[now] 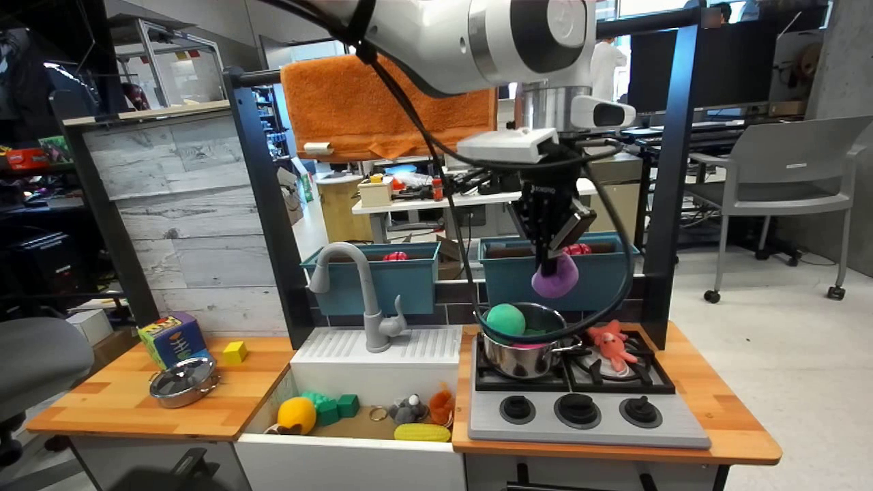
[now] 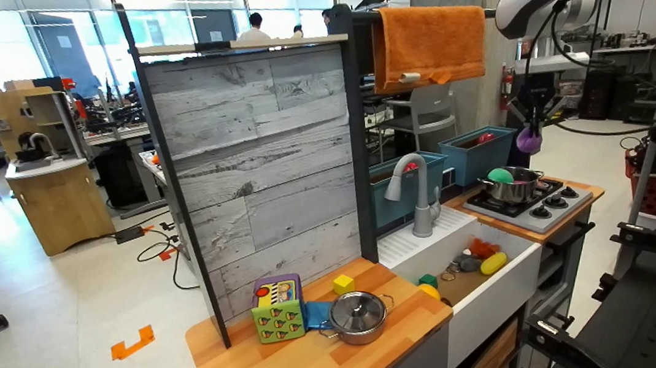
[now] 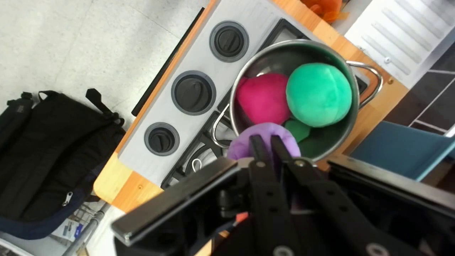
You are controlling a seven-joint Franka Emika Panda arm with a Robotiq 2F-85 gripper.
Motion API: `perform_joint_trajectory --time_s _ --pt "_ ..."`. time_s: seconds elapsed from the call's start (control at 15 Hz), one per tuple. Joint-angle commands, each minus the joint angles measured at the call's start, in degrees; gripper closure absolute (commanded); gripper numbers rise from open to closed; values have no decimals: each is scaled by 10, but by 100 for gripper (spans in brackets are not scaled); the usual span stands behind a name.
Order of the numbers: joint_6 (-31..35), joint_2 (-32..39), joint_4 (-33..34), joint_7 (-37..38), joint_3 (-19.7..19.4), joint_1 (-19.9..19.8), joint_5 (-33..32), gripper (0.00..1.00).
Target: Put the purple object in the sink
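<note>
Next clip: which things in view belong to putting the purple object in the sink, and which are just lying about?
Job:
purple object
gripper, holding it
sink

Lying about:
open silver pot
green ball
yellow cube
lidded pot
corn-shaped toy in the sink

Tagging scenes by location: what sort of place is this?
Probably a robotics lab rather than a home kitchen: a robot arm hangs over a play kitchen, and a cluttered white table stands in the background.

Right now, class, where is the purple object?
In an exterior view, right of centre, the purple object hangs above the silver pot on the stovetop. The wrist view shows the tool gripping it.
</note>
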Motion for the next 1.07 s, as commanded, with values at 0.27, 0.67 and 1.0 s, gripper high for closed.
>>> perform_joint_trajectory --time_s 0.27,0.67,1.0 --pt "-111 -56 -41 -175 43 22 -2 98" --pt "-188 -72 -69 -271 69 75 -9 98" --pt "-284 -85 -83 -360 62 102 -30 60"
